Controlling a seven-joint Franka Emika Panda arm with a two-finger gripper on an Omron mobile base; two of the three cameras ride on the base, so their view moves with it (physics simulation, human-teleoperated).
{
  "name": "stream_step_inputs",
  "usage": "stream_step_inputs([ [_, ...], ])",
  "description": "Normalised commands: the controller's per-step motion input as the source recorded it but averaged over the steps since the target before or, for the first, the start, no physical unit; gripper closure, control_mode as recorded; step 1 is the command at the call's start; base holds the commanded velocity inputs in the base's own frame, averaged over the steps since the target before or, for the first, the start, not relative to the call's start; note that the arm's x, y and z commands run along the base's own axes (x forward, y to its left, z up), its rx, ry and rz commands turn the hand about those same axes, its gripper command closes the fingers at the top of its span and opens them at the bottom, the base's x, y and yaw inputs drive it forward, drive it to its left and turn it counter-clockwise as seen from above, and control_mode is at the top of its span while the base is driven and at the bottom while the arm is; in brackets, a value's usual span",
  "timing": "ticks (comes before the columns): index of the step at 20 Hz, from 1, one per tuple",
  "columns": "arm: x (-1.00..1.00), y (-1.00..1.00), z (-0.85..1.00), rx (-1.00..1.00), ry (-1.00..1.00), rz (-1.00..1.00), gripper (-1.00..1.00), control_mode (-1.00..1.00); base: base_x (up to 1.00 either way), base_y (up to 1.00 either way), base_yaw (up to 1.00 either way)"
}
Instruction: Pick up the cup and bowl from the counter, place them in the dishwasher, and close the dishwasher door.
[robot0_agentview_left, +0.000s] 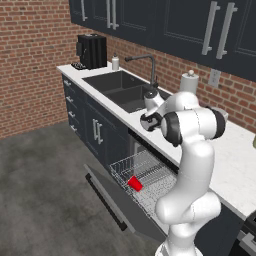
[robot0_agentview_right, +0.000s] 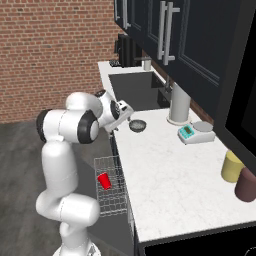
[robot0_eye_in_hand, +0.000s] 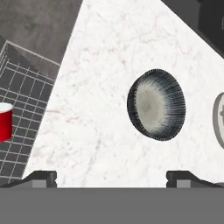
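Observation:
The red cup (robot0_agentview_left: 135, 183) (robot0_agentview_right: 104, 180) (robot0_eye_in_hand: 4, 121) lies in the white wire rack (robot0_agentview_left: 150, 172) (robot0_agentview_right: 114, 197) of the dishwasher. The dishwasher door (robot0_agentview_left: 107, 196) hangs open, folded down below the rack. The grey bowl (robot0_agentview_right: 137, 125) (robot0_eye_in_hand: 156, 104) rests on the white counter (robot0_agentview_right: 170, 175) (robot0_eye_in_hand: 100, 87), close to its front edge. My gripper (robot0_agentview_right: 126, 112) (robot0_eye_in_hand: 112, 178) hovers just above and in front of the bowl, open, with nothing between its fingertips (robot0_eye_in_hand: 41, 177). The bowl sits ahead of the gripper and toward its right finger in the hand view.
A dark sink (robot0_agentview_left: 120, 87) with a faucet lies left of the bowl. A paper-towel roll (robot0_agentview_right: 179, 105) and a small scale (robot0_agentview_right: 195, 131) stand behind it. A yellow jar (robot0_agentview_right: 232, 166) and a maroon jar (robot0_agentview_right: 246, 184) stand at the counter's right.

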Motion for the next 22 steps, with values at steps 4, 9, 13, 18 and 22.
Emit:
stream_step_inputs([
  [4, 0.36, -0.07, -0.36, 0.00, -0.04, 0.00, -1.00, -1.00, 0.00, 0.00, 0.00],
  [9, 0.29, -0.04, -0.18, 0.00, -0.06, 0.00, -1.00, -1.00, 0.00, 0.00, 0.00],
  [13, 0.40, -0.09, -0.14, 0.00, -0.02, 0.00, -1.00, -1.00, 0.00, 0.00, 0.00],
  [18, 0.28, -0.14, -0.12, 0.00, 0.00, 0.00, -1.00, -1.00, 0.00, 0.00, 0.00],
  [22, 0.17, -0.18, -0.12, 0.00, 0.00, 0.00, -1.00, -1.00, 0.00, 0.00, 0.00],
])
